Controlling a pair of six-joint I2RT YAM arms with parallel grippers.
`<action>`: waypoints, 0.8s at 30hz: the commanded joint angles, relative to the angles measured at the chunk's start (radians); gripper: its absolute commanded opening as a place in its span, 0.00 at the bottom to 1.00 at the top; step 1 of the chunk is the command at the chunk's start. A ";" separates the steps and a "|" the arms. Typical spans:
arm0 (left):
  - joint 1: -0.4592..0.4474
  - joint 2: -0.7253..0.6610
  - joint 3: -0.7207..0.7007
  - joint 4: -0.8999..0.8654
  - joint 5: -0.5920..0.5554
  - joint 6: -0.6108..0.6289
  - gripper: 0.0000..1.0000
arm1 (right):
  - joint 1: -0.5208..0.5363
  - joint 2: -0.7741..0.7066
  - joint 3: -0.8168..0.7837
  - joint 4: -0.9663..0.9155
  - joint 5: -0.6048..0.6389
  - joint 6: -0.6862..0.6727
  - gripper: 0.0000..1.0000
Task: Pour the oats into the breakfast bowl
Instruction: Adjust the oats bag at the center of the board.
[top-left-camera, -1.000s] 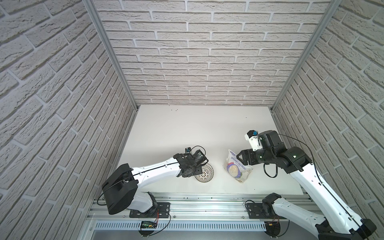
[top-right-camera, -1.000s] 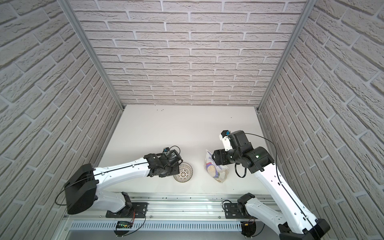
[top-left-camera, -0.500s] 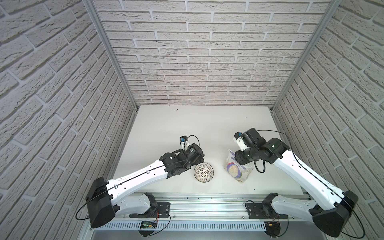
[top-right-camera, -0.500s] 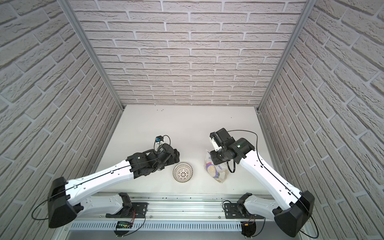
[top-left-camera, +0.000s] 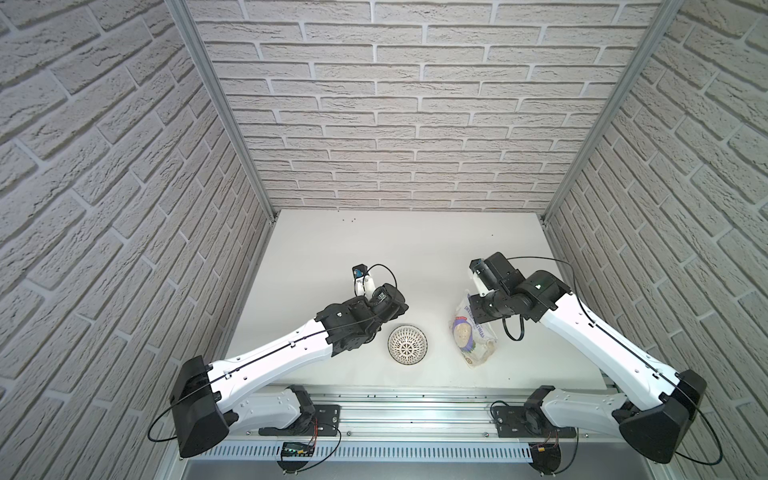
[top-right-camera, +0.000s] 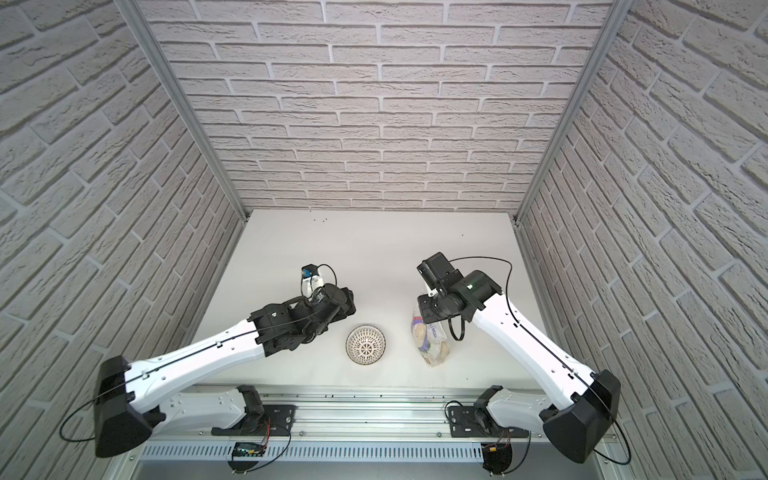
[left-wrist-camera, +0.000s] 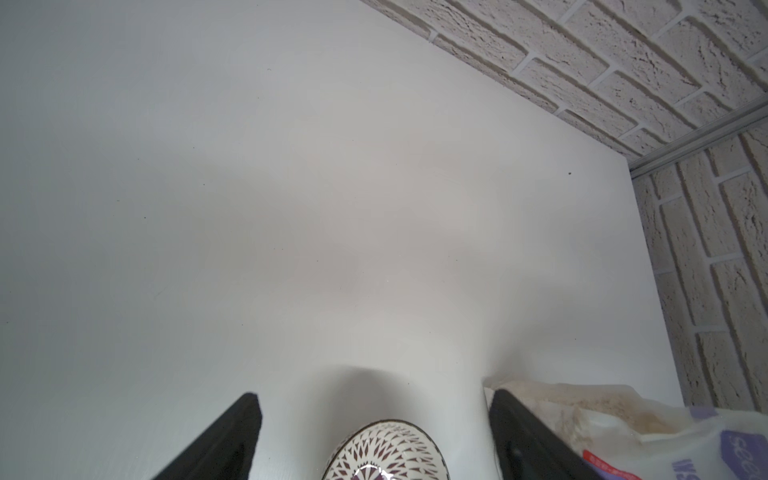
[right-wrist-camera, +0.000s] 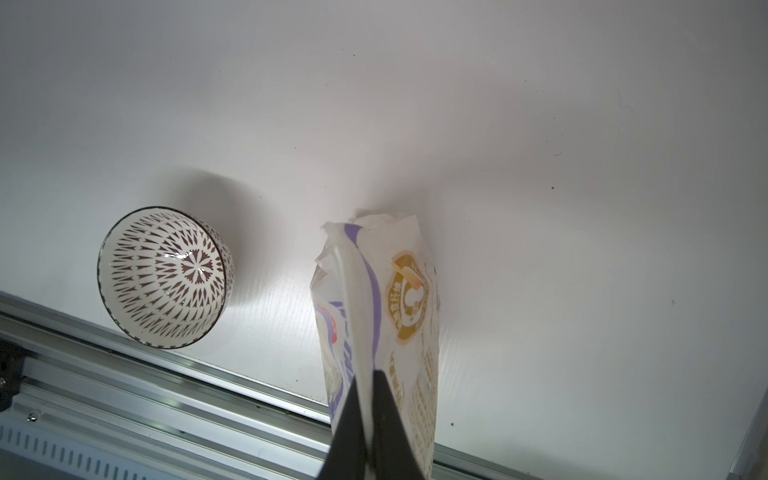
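The breakfast bowl (top-left-camera: 407, 345) (top-right-camera: 365, 345) (right-wrist-camera: 164, 276), white with a dark lattice inside, stands near the table's front edge with nothing in it. To its right is the white and purple pouch (top-left-camera: 471, 338) (top-right-camera: 430, 343) (right-wrist-camera: 399, 299). The pouch's far edge is pinched in my right gripper (right-wrist-camera: 368, 376) (top-left-camera: 473, 305), which is shut on it. The oats (left-wrist-camera: 582, 401) show as pale beige flakes through the plastic. My left gripper (left-wrist-camera: 374, 405) is open, above and to the left of the bowl (left-wrist-camera: 384, 453). In both top views its fingers are hidden under the wrist.
An aluminium rail (top-left-camera: 415, 405) (right-wrist-camera: 124, 374) runs along the table's front edge, with both arm bases on it. Brick-pattern walls (top-left-camera: 374, 124) close in the white table (top-left-camera: 395, 249) at the back and on both sides.
My left gripper has risen away from the bowl and opened wider. My right gripper has moved onto the pouch's far edge and shut on it.
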 joint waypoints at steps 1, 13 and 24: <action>-0.003 0.013 0.030 0.020 -0.047 -0.044 0.89 | 0.009 0.012 0.077 0.156 0.038 0.128 0.03; -0.003 0.076 0.078 0.002 -0.015 -0.104 0.90 | 0.010 0.104 0.129 0.241 0.096 0.187 0.38; -0.001 0.120 0.086 0.161 0.096 -0.004 0.88 | -0.009 -0.100 -0.011 0.274 0.027 0.153 0.52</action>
